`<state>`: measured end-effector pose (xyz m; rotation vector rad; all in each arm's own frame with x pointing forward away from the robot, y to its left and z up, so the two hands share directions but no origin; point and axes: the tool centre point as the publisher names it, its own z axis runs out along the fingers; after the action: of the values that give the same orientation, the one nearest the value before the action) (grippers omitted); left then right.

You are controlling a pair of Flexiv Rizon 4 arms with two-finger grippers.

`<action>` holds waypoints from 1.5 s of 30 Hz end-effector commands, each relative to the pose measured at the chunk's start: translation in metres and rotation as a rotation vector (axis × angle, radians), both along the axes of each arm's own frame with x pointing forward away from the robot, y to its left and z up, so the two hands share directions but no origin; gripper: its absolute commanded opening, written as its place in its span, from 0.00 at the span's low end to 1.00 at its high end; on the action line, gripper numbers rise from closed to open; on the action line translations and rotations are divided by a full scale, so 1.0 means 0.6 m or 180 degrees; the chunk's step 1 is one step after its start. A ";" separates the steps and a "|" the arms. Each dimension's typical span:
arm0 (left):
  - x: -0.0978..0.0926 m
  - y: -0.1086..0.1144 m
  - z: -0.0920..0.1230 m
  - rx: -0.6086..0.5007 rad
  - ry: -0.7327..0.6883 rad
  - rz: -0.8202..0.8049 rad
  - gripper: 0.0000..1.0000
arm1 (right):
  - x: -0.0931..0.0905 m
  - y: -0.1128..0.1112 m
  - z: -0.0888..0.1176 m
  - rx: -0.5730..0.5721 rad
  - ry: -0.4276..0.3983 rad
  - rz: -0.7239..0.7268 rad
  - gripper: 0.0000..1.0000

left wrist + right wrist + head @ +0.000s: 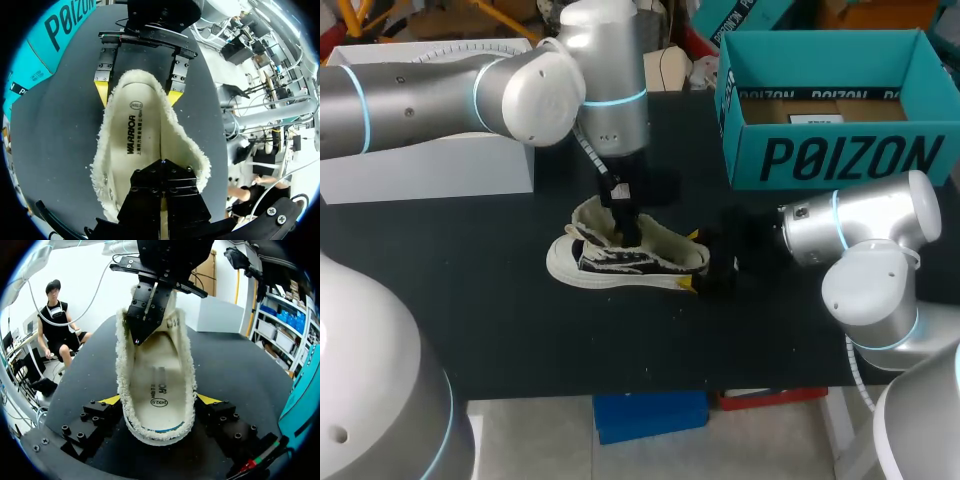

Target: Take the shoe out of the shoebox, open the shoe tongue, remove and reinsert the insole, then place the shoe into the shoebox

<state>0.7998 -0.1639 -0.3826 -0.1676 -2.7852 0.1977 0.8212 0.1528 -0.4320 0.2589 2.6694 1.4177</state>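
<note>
My fleece-lined shoe (645, 262) stands upright on the dark worktop (500, 300), its white insole (140, 145) flat inside. The open teal shoebox (840, 158) sits well apart from it.

My left gripper (625, 222), fingers pressed together, stands down inside the low cream-and-black fleece-lined shoe (650, 258) at the middle of the black worktop (520, 340), so the shoe's opening is blocked from above. My right gripper (692, 262) clasps the heel from both sides and closes off that end. The toe end and the shoe's near side are free, with bare worktop toward the near edge. The open teal cardboard shoebox (840, 155) fills the far right corner and a white rectangular box (430, 170) the far left. My left arm hangs over the lane between them.
</note>
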 end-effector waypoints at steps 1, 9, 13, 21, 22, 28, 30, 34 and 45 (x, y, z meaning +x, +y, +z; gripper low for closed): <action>0.005 -0.008 -0.013 0.0002 0.0020 0.0000 0.00 | 0.001 0.000 -0.001 -0.0012 0.0005 -0.0006 0.00; 0.006 -0.014 -0.027 0.0059 0.0006 0.0039 0.00 | 0.001 0.000 -0.001 -0.0012 0.0005 -0.0006 0.00; 0.004 -0.018 -0.032 0.0049 0.0019 0.0064 0.00 | 0.001 0.000 -0.001 -0.0012 0.0005 -0.0006 0.00; -0.005 -0.023 -0.048 -0.0001 0.0067 0.0153 0.00 | 0.001 0.000 -0.001 -0.0012 0.0005 -0.0006 0.00; -0.005 -0.023 -0.050 -0.0002 0.0057 0.0167 0.00 | 0.001 0.000 -0.001 -0.0012 0.0005 -0.0006 0.00; -0.007 -0.028 -0.060 -0.0006 0.0054 0.0232 0.00 | 0.001 0.000 -0.001 -0.0012 0.0005 -0.0006 0.00; -0.007 -0.030 -0.064 -0.0005 0.0054 0.0245 0.00 | 0.001 0.000 -0.001 -0.0012 0.0005 -0.0006 0.00; -0.011 -0.036 -0.069 -0.0004 0.0071 0.0244 0.00 | 0.001 0.000 -0.001 -0.0012 0.0005 -0.0006 0.00; -0.014 -0.040 -0.076 -0.0061 0.0069 0.0322 0.29 | 0.001 0.000 -0.001 -0.0012 0.0005 -0.0006 0.00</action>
<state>0.7953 -0.1850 -0.4174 -0.0356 -2.7664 0.2367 0.8209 0.1522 -0.4326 0.2588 2.6695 1.4168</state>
